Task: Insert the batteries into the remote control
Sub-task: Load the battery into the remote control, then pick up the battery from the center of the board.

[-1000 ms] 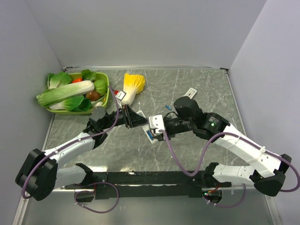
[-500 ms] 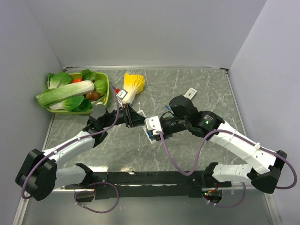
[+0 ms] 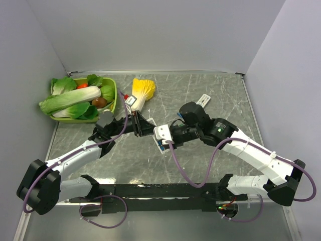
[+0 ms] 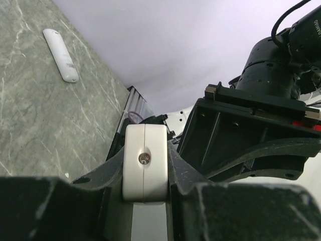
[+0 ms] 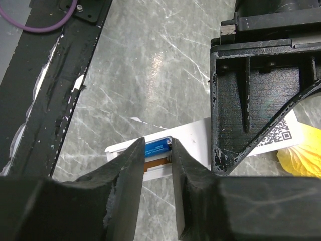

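Tools meet above the middle of the tabletop, my left tool facing my right tool. From the left wrist, my left tool is clamped on the white remote control. From the right wrist, my right tool pinches a blue battery at the remote control's open bay.

QR code on remote control; cut-off lettering on right arm, unreadable
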Controlling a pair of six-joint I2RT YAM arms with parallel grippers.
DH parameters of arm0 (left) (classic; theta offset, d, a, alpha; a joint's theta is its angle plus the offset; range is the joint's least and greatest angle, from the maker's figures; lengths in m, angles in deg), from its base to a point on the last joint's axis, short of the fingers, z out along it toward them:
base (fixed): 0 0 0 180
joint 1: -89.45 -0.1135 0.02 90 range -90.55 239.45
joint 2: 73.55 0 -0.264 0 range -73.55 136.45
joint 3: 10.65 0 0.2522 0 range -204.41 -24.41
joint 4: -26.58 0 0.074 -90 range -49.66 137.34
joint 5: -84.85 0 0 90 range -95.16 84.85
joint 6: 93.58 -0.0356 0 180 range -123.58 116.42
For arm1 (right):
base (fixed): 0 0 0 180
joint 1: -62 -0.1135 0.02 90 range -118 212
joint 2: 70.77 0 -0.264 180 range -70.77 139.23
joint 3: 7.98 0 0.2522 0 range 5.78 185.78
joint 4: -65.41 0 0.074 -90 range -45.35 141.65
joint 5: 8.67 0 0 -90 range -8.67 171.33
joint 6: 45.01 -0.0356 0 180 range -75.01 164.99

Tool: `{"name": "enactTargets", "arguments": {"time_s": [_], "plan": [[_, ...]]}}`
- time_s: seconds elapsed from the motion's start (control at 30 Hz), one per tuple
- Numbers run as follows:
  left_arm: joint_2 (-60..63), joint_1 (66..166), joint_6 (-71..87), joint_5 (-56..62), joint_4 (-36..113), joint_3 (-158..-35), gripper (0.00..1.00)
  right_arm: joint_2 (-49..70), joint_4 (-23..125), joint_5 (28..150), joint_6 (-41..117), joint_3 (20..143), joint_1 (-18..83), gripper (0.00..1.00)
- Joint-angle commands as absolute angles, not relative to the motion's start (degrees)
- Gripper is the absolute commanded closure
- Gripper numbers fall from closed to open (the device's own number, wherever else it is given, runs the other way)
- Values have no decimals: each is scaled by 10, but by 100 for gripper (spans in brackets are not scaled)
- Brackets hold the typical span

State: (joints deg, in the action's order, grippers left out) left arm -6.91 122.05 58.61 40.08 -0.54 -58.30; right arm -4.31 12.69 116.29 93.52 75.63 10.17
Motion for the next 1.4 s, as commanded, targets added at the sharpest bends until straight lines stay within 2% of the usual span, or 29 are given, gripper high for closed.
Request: {"name": "enactTargets", "arguments": {"time_s": [0.0, 0.17, 0.37, 0.87, 1.1, 1.27, 1.37], "plan": [[-67, 1222, 583, 411, -27, -613, 98, -43, 139, 1172, 951, 773, 106, 69], [-69, 1222, 605, 408, -59, -608, 98, -43, 133, 1171, 942, 759, 107, 80], [-76, 1218, 636, 393, -110, -603, 98, -55, 142, 1175, 926, 726, 107, 85], [-87, 1216, 666, 389, -145, -624, 98, -85, 217, 1064, 911, 610, 102, 92], [-93, 1216, 640, 365, -97, -621, 98, -107, 267, 1029, 911, 590, 94, 85], [-96, 1215, 547, 301, 43, -599, 98, -120, 276, 1077, 866, 652, 94, 73], [-94, 1209, 524, 261, 69, -573, 98, -128, 299, 1082, 811, 678, 97, 65]]}}
